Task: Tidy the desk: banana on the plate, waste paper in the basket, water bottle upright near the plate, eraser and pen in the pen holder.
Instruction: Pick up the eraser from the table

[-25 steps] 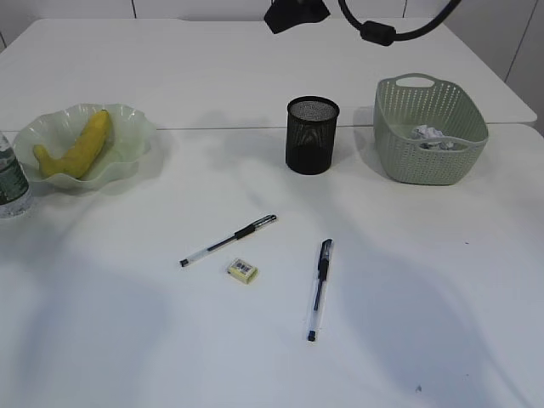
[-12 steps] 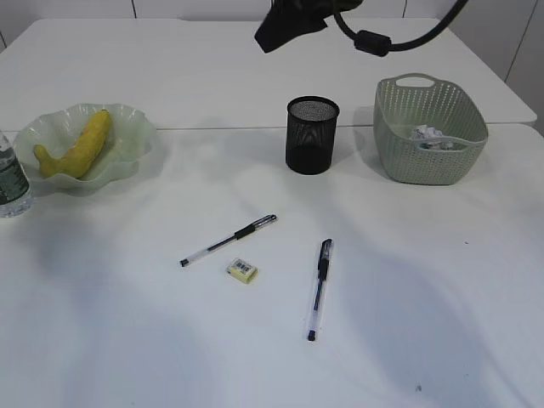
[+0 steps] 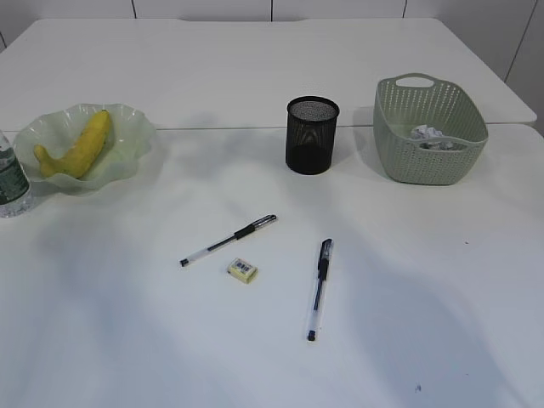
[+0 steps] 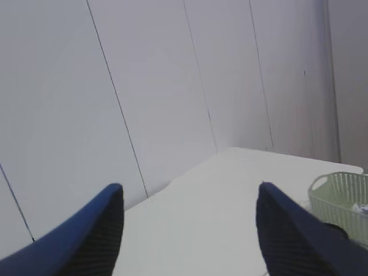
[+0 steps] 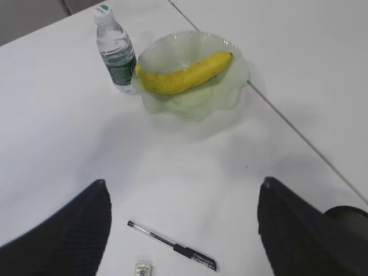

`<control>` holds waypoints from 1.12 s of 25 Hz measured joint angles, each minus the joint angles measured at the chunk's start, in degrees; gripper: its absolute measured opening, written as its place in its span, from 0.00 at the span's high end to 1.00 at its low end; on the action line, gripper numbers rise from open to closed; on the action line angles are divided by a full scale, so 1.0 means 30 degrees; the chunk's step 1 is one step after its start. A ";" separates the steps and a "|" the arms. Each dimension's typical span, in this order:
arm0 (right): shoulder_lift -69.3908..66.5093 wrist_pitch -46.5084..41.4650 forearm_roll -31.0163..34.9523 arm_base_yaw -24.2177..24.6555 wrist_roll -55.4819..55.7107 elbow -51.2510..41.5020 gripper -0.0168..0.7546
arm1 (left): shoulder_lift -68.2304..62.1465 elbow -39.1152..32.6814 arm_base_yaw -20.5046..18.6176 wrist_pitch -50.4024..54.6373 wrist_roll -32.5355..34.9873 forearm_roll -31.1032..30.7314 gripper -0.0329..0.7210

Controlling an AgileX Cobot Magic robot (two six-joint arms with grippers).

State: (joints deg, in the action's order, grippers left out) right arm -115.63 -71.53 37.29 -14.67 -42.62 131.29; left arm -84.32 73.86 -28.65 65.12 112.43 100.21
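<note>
On desk, done: curved yellow banana (image 3: 79,147) on ruffled pale green glass plate (image 3: 132,136); crumpled white paper (image 3: 427,133) in woven grey-green basket (image 3: 408,161); clear bottle (image 3: 12,180) upright at plate's 8 o'clock.
Left: pale yellow eraser (image 3: 242,270), two pens (image 3: 229,240) (image 3: 320,288), at 6 o'clock of black mesh holder (image 3: 312,136).
Pincers: left gripper (image 4: 190,230) and right gripper (image 5: 183,230) both spread wide, empty.

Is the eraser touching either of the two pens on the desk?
Apart. In the exterior view the eraser lies alone, with bare desk between it and the left pen above it, and a wider strip between it and the right pen.

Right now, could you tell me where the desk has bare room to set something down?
The near edge below the pens and eraser is bare, as is the far section behind the pen holder. The strip between plate and pen holder is also free. The middle has just the pens and eraser, spaced apart.
</note>
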 joint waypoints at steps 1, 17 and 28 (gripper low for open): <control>0.0273 0.0000 0.0026 0.0000 0.0114 0.0011 0.21 | 0.0176 0.0000 0.0000 0.0000 -0.0296 0.0005 0.29; 0.5918 -0.0374 -0.5669 0.0000 0.7397 0.0043 0.21 | 0.3672 0.0000 0.0000 0.1242 -0.4803 -0.0284 0.29; 0.9674 -0.0488 -1.0168 0.0000 1.1183 0.0043 0.22 | 0.5840 0.0000 0.0000 0.1526 -0.7377 -0.0325 0.31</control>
State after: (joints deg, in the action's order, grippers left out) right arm -86.61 -73.00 6.79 -14.67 -9.07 131.41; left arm -66.80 73.86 -28.65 69.70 90.30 99.24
